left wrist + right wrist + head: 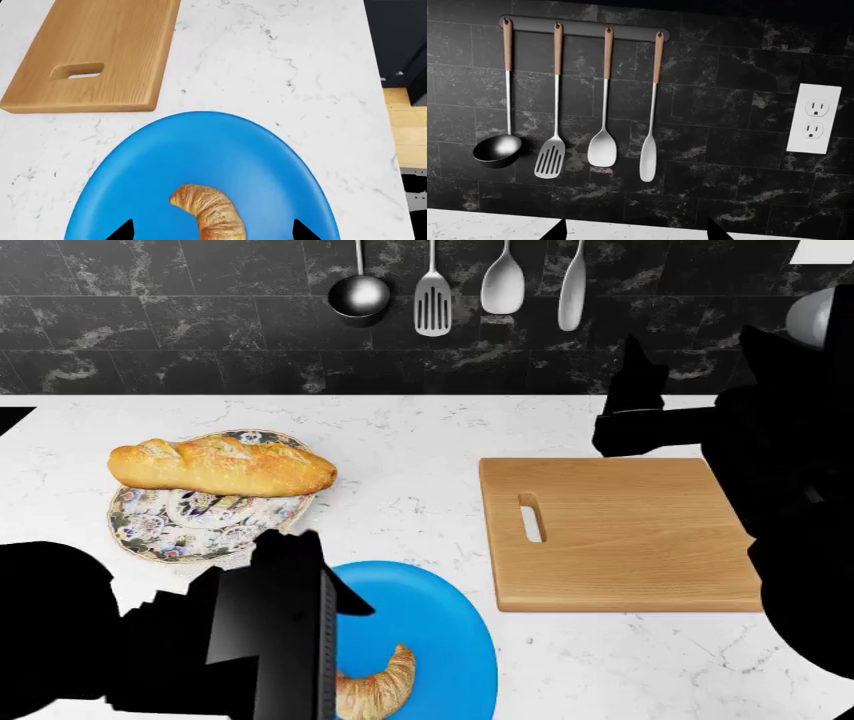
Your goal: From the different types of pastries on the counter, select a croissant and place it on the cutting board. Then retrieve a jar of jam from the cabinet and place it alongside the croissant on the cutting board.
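Croissant point(379, 686): golden-brown ridged crescent, lying on the near part of a round blue plate point(441, 625) on the white marble worktop point(400, 490); long axis runs roughly near-to-far with a slight lean, curved.
Left gripper point(212, 231): above the croissant, fingers point(123, 231) spread apart to either side of it, holding nothing.
Cutting board point(621, 532): light-brown wood, bare, slot handle toward the plate, well apart to the right.
Bread loaf point(220, 467): long, crusty, lying crosswise on a patterned plate point(174, 520), farther left.
Right gripper point(635, 231): raised, facing the utensils point(580, 145) hung on the dark wall; fingers apart, empty.
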Controlling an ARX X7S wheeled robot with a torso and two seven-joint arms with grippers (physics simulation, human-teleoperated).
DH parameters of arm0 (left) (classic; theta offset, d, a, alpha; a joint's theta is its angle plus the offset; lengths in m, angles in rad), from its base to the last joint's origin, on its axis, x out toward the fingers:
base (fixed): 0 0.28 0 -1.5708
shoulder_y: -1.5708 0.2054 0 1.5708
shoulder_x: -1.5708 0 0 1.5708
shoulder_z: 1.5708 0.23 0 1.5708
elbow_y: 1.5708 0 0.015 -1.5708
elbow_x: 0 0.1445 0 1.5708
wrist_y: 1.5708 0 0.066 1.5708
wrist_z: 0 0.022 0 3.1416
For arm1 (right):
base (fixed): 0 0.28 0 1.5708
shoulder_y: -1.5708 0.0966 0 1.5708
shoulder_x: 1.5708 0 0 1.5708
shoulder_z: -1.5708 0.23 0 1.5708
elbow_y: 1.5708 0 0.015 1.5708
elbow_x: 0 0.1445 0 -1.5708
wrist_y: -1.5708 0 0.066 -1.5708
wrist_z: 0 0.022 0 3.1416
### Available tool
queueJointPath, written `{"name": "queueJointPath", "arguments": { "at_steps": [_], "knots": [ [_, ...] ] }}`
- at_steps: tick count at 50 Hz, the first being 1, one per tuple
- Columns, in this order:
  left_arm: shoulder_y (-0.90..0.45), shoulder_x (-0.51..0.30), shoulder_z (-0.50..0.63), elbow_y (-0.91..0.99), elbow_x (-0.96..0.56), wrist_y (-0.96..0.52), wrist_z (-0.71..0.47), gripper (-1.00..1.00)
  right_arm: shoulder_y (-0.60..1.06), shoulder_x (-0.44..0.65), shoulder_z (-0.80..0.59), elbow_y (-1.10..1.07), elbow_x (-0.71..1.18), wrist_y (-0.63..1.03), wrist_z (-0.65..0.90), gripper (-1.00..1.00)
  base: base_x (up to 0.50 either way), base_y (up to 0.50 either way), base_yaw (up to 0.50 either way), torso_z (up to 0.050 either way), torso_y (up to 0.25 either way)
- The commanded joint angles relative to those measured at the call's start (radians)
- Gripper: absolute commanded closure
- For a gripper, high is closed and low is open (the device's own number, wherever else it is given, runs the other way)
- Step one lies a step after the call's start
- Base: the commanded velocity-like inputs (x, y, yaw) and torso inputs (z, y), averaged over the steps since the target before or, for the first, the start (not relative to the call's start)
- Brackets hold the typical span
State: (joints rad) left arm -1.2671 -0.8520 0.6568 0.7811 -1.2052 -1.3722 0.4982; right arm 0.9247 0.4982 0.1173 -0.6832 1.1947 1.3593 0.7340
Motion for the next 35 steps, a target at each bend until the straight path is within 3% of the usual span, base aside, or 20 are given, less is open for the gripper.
{"name": "queueJointPath", "arguments": {
  "at_steps": [1, 35],
  "knots": [
    [0.013, -0.002, 0.050, -0.002, 0.052, 0.020, 0.017, -1.00, -0.002, 0.008, -0.009, 0.005, 0.001, -0.012, 0.004, -1.00, 0.00, 0.00, 0.00, 0.000, 0.000],
    [0.047, -0.015, 0.141, -0.008, 0.143, 0.080, 0.046, -1.00, -0.010, 0.024, -0.034, 0.015, 0.001, -0.050, 0.009, -1.00, 0.00, 0.00, 0.00, 0.000, 0.000]
  ]
}}
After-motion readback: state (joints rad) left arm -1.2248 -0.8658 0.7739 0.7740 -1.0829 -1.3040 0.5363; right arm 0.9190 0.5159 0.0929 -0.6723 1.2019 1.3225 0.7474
